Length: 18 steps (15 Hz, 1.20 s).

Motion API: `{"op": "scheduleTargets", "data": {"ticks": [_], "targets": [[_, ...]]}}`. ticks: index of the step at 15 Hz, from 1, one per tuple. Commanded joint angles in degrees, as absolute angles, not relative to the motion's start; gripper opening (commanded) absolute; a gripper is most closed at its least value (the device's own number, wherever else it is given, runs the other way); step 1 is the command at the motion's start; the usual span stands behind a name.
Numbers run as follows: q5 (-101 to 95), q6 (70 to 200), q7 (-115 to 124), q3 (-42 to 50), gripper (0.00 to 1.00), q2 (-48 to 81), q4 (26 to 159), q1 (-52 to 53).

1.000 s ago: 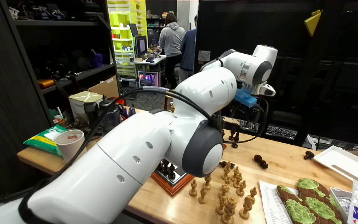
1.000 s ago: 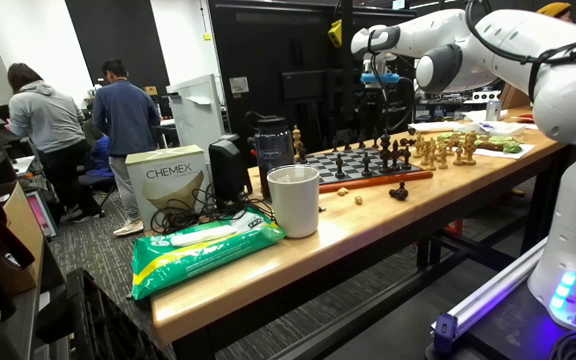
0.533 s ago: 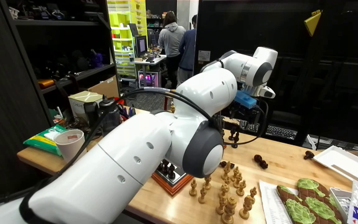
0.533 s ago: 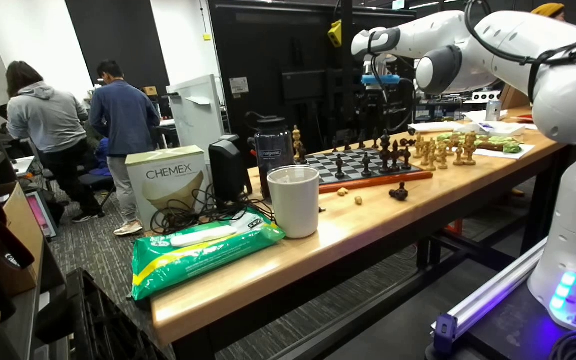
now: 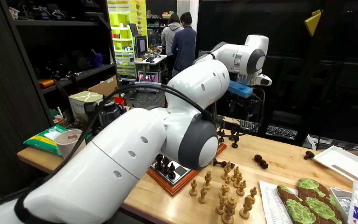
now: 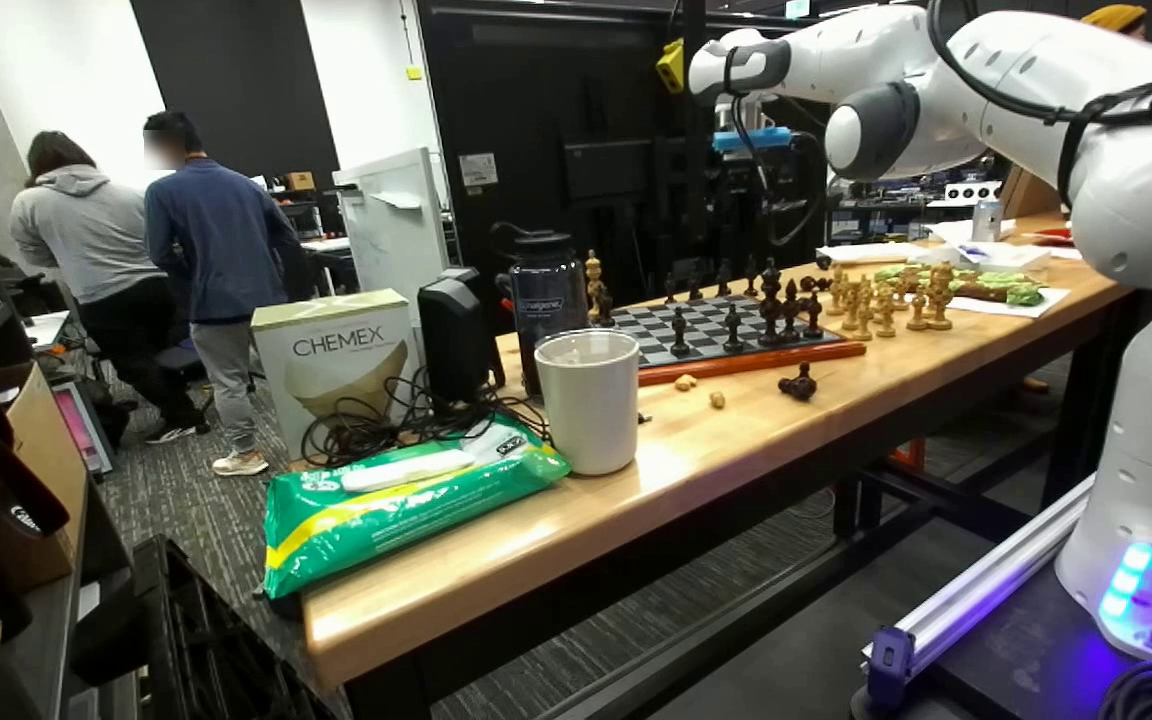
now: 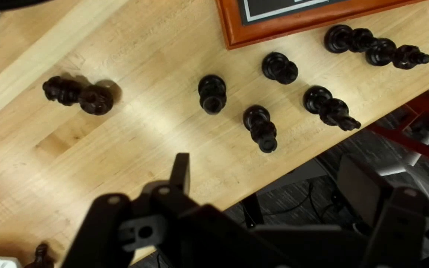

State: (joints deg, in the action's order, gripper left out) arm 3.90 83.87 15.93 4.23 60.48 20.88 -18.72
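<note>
High above the far edge of the wooden table hangs my gripper (image 7: 272, 178), its fingers wide apart with nothing between them. In the wrist view, one of its fingers (image 7: 180, 172) shows over the wood and the opposite one over the floor. Nearest to it stands a dark chess piece (image 7: 261, 128), with another dark piece (image 7: 212, 95) beside it. A further dark piece (image 7: 78, 95) lies on its side. The chessboard (image 7: 233, 37) has a reddish wooden rim and shows at the top. Several light pieces (image 5: 228, 210) stand together on the table in both exterior views.
A white cup (image 6: 588, 400), a green wipes pack (image 6: 406, 510) and a dark bottle (image 6: 544, 300) stand at one table end. Toward the opposite end lie a white tray (image 5: 337, 160) and patterned mitts (image 5: 314, 202). A black screen (image 5: 291, 77) rises behind the table.
In the last half second the arm has risen and shifted slightly left in both exterior views. The gripper stays open. The person in blue in the background has moved left.
</note>
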Motion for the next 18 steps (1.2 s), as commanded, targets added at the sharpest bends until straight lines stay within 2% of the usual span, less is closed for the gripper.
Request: {"op": "scheduleTargets", "data": {"ticks": [1,18], "targets": [[1.86,82.60,16.96,5.25,1.00,58.75,22.56,-18.29],[2.67,81.76,16.70,4.19,1.00,58.41,22.63,-19.49]]}}
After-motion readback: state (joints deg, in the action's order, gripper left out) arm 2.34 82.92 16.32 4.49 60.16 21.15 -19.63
